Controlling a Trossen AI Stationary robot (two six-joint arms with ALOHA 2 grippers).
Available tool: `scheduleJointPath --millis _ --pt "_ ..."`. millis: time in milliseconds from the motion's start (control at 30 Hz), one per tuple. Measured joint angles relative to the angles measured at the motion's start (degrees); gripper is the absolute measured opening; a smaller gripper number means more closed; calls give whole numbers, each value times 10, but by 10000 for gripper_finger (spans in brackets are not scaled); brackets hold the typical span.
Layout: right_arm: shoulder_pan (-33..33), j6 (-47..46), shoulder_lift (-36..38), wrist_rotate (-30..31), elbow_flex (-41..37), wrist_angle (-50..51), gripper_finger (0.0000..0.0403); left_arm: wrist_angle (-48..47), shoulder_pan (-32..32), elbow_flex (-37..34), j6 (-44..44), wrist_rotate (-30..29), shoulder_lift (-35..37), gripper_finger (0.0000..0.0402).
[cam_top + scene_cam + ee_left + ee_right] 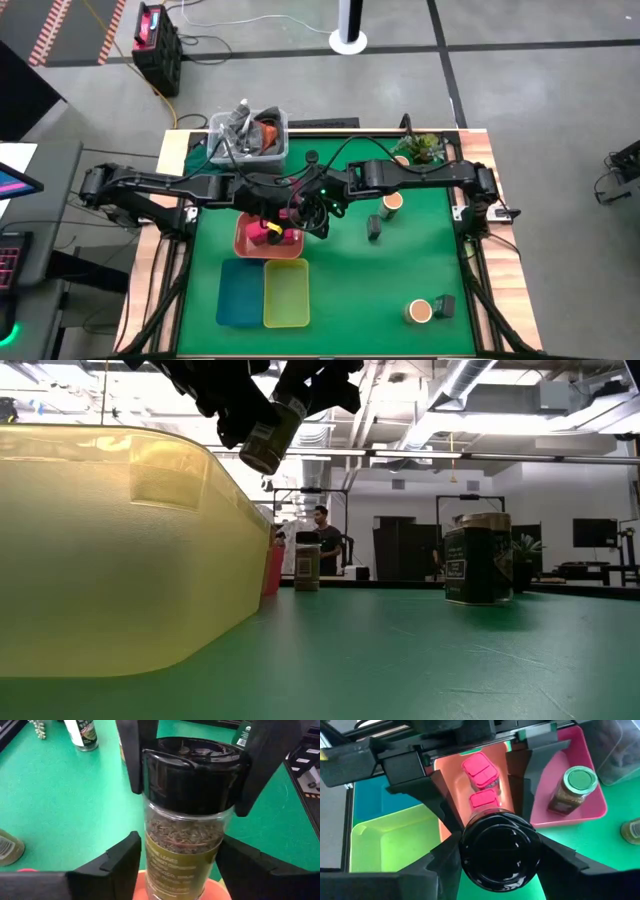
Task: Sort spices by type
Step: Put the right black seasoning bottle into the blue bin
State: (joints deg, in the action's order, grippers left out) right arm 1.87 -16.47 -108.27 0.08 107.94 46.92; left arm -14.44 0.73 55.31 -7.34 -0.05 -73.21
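My right pincer (pixel 500 851) is clenched on the black cap of the herb jar (pixel 182 827), holding it in the air mid-table. My left pincer (pixel 177 847) flanks its glass body for a hand-over; whether it grips, I cannot tell. Below lies the salmon tray (pixel 445 775), which I judge is for the pink boxes (pixel 479 770), not this jar.

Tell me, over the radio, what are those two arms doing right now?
Both grippers, left and right, clamp one black-lidded herb jar, mid-air above the salmon tray. Two pink-lidded jars already in it. Nothing blocking.
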Motion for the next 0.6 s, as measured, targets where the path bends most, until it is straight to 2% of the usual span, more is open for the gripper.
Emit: scheduleJointPath --millis 267,433,600 --pt "0 -7 0 -1 0 -2 267 -2 0 0 -15 0 0 153" --pt "-9 -7 9 -9 0 26 287 -49 0 0 -52 -2 21 150" --pt "-18 2 37 -8 0 47 300 -142 -1 0 -84 -19 78 154"
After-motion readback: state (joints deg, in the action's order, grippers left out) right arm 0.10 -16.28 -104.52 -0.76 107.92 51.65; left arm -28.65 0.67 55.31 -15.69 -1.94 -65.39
